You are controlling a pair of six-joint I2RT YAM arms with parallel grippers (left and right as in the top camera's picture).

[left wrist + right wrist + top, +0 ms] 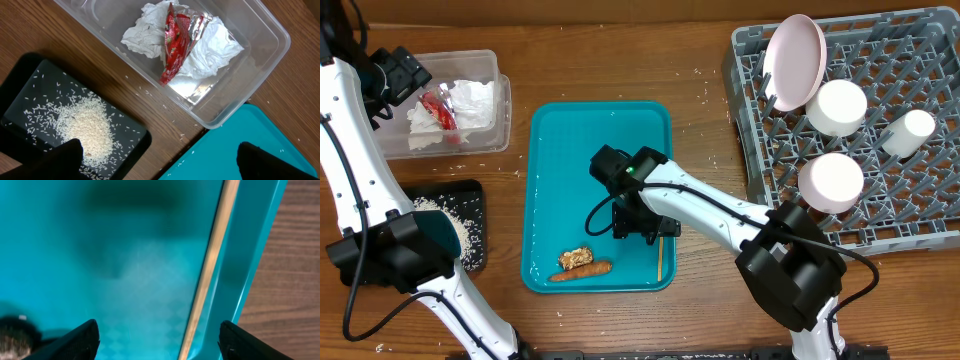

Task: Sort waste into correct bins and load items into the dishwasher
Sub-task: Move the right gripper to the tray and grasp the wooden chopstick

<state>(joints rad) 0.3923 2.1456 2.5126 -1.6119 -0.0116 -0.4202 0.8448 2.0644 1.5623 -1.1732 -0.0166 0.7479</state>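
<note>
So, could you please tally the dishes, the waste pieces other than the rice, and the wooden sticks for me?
Dishes: 4 (pink plate, upper white dish, lower white dish, small white cup, all in the dish rack)
Waste pieces: 4 (napkin, red wrapper, carrot piece, brown lump)
Wooden stick: 1
Total: 9

From high above, straight down, taking in the whole worktop (620, 60). From the left wrist, downward at middling height over the clear tub (255, 85), black tray (25, 80) and a teal tray (270, 135) corner. From the right wrist, very close and blurred, down onto that teal tray's edge along the wooden stick (210, 260). Both patches also seen from above.
</note>
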